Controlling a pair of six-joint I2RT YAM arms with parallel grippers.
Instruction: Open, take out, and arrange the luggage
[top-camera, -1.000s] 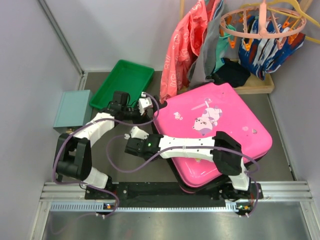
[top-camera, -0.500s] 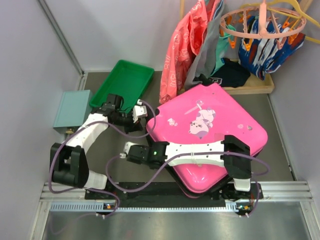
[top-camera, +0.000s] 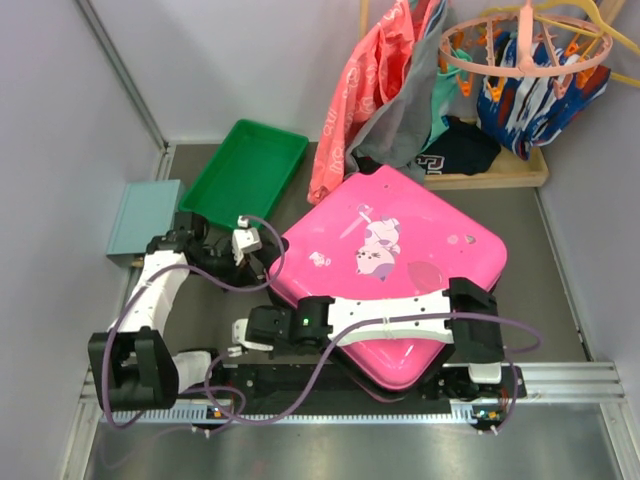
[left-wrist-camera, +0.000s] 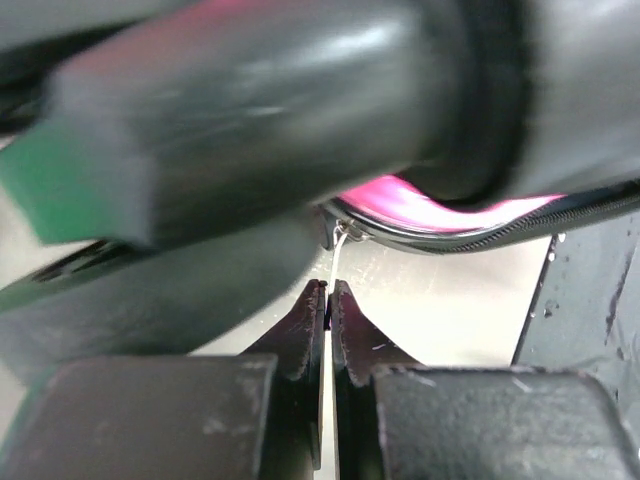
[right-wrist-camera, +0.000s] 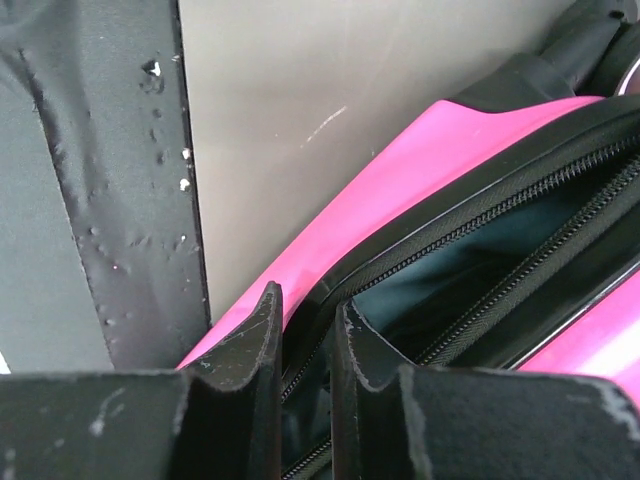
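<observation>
Centrally, on the dark table (top-camera: 565, 230), the luggage (top-camera: 430, 225) lies flat and turned corner-on, its pink shell up and a white cartoon sticker (top-camera: 375, 245) near the middle. It fills the space between my two arms and the back wall, and its near edge hangs over the rail where my bases are bolted. Behind it hang coral and grey clothes (top-camera: 365, 90), whose hems touch its far corner. At the back left sits a green tray (top-camera: 245, 170), and just left of that a pale teal box (top-camera: 145, 215). My right arm lies across the near side of the lid. My right gripper (right-wrist-camera: 305, 305) is at the near left edge, where the zip (right-wrist-camera: 520, 200) is parted and shows the lining (right-wrist-camera: 420, 290). Its fingers stand narrowly apart with the black rim in the gap, and I cannot tell whether they pinch it. My left gripper (left-wrist-camera: 327, 290) is at the left corner, between tray and luggage. Its fingers are pressed together on a thin pale zip pull (left-wrist-camera: 338, 250) that runs up to the zip line.
</observation>
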